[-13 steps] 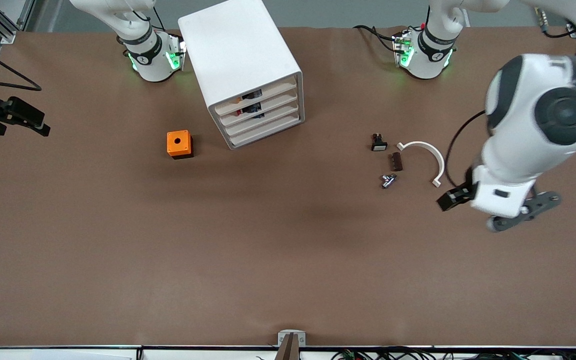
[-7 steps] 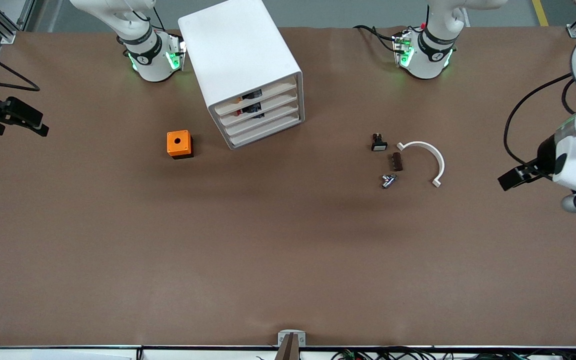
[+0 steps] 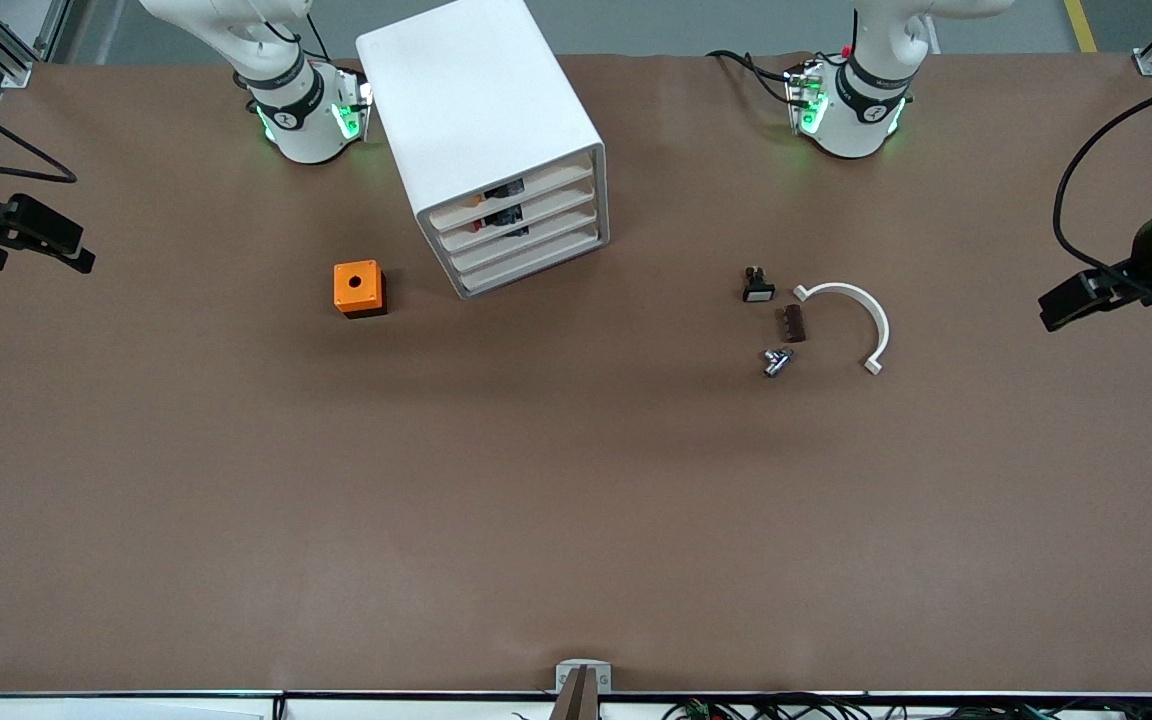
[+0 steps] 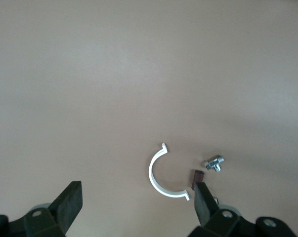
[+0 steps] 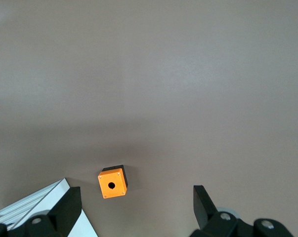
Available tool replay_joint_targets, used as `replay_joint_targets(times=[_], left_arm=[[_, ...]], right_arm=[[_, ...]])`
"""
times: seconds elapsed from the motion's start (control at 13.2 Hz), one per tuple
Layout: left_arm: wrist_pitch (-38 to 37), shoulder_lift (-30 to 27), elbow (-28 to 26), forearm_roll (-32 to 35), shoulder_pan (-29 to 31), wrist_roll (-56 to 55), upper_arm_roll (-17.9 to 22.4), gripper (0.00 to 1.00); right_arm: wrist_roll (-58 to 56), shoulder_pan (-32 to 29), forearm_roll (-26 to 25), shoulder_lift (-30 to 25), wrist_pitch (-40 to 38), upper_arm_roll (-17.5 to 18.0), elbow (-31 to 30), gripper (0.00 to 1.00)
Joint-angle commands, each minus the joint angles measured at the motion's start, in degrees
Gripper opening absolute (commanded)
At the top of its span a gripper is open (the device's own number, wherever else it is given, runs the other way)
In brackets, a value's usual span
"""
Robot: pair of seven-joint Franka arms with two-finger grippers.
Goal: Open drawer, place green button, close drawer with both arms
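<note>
Retreated to the table's end, left tool gapes empty; right tool likewise.

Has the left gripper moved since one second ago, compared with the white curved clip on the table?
Yes. The left gripper has drawn away from the white curved clip, toward the left arm's end of the table, and is open and empty.

Even, bright overhead light, soft shadows on the table, no glare.
</note>
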Motion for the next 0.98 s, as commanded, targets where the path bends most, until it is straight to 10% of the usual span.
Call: replay_joint_targets(times=[0.0, 0.91], left_arm=[[-0.18, -4.87, -4.87, -2.42, 2.72, 5.41, -0.32, 1.00], [0.35, -14.02, -14.91, -5.60, 10.29, 9.56, -6.30, 1.00]], right_arm=[[-0.05, -0.64, 0.00, -0.36, -0.47, 0.49, 0.02, 1.00], [-0.05, -0.47, 0.17, -0.36, -0.47, 0.67, 0.10, 1.00]])
